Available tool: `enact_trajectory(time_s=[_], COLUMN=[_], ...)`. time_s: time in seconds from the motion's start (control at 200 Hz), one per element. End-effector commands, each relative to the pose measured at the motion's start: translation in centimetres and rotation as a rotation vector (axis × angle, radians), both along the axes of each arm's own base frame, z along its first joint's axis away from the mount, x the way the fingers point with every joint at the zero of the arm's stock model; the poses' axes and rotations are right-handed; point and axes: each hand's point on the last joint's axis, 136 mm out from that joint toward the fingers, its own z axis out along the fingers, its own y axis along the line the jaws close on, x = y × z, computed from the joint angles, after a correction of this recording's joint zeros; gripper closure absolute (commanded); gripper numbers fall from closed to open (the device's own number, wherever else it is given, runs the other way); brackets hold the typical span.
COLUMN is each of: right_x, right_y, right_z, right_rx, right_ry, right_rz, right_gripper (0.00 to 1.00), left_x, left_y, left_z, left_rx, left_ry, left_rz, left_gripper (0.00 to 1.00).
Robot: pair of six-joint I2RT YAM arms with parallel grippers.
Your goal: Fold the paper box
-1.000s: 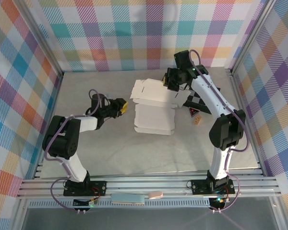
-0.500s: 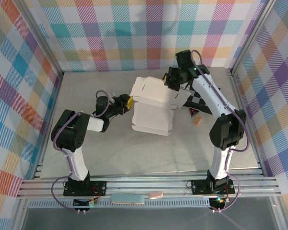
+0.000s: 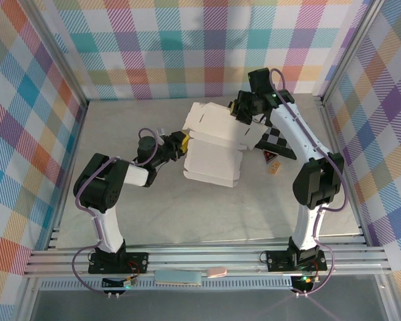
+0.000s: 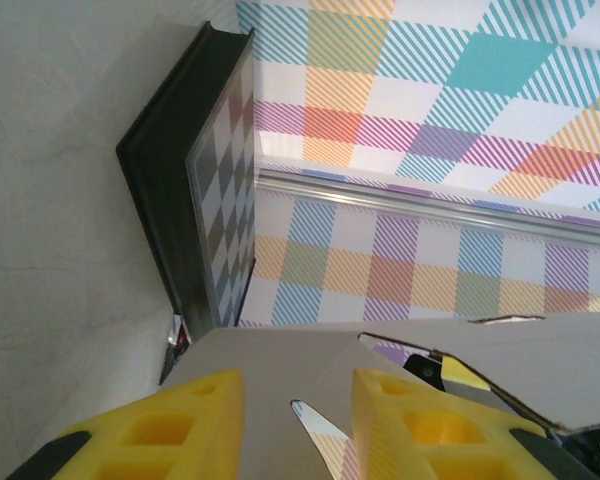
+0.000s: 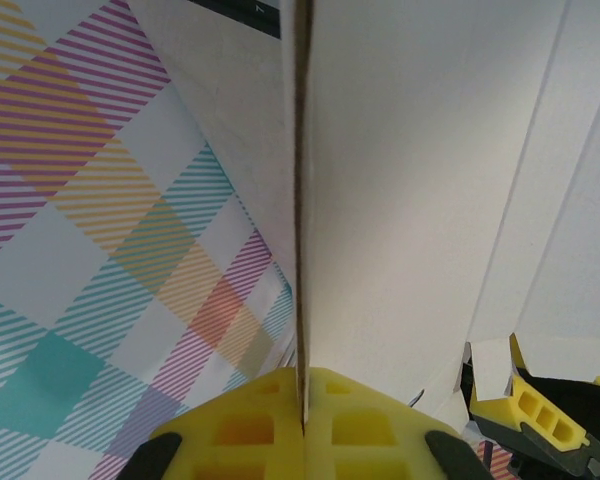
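Observation:
The white paper box (image 3: 212, 148) lies partly folded mid-table, its far panel raised. My right gripper (image 3: 244, 109) is shut on the far panel's edge; in the right wrist view the thin cardboard (image 5: 420, 170) runs straight down into the closed yellow fingers (image 5: 245, 430) of that gripper (image 5: 302, 405). At the box's left edge sits my left gripper (image 3: 182, 142). In the left wrist view it (image 4: 298, 410) is open, and its yellow fingers (image 4: 175, 425) straddle the grey-looking cardboard (image 4: 280, 355) with a slit in it.
A black-and-grey chequered board (image 3: 275, 138) lies flat right of the box, also in the left wrist view as the board (image 4: 220, 190). A small red-black triangle (image 3: 271, 157) and a tan piece (image 3: 276, 168) lie beside it. Plaid cloth walls (image 3: 187, 47) enclose the table.
My left gripper has moved right until its fingers reach the box's left edge. The right gripper has shifted slightly right and the far panel stands higher.

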Motion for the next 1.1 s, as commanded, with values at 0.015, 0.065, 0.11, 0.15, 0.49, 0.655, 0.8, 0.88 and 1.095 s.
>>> enact_trajectory(time_s=[0.015, 0.065, 0.11, 0.15, 0.49, 0.655, 0.8, 0.88, 1.095], right_x=[0.0, -0.1, -0.2, -0.2, -0.5, -0.8, -1.0, -0.9, -1.0], right_y=[0.0, 0.0, 0.0, 0.0, 0.1, 0.4, 0.5, 0.7, 1.1], right_z=[0.1, 0.0, 0.0, -0.1, -0.3, -0.4, -0.8, -1.0, -2.7], right_rx=[0.026, 0.027, 0.025, 0.024, 0.023, 0.012, -0.033, -0.075, -0.158], right_ry=[0.007, 0.010, 0.011, 0.013, 0.017, 0.020, -0.003, -0.031, -0.110], right_rz=[-0.007, -0.004, -0.005, -0.005, 0.008, 0.022, 0.051, 0.082, 0.127], right_gripper=[1.00, 1.00, 1.00, 1.00, 1.00, 1.00, 1.00, 1.00, 1.00], left_x=[-0.3, -0.3, -0.4, -0.5, -1.8, -2.4, -3.6, -4.8, -9.9], left_y=[-0.8, -1.1, -1.4, -1.5, -3.0, -3.1, -2.0, -1.0, 0.8], left_z=[2.5, 2.7, 2.7, 2.7, 1.7, 0.3, 0.2, 0.9, 2.9], left_rx=[-0.035, -0.035, -0.030, -0.022, 0.224, 0.421, 0.589, 0.645, 0.719], left_ry=[-0.085, -0.088, -0.088, -0.090, -0.085, -0.051, -0.033, -0.039, -0.069], left_rz=[-0.002, -0.007, -0.009, -0.010, -0.093, -0.149, -0.184, -0.190, -0.276], left_gripper=[0.66, 0.65, 0.65, 0.65, 0.62, 0.61, 0.58, 0.55, 0.50])
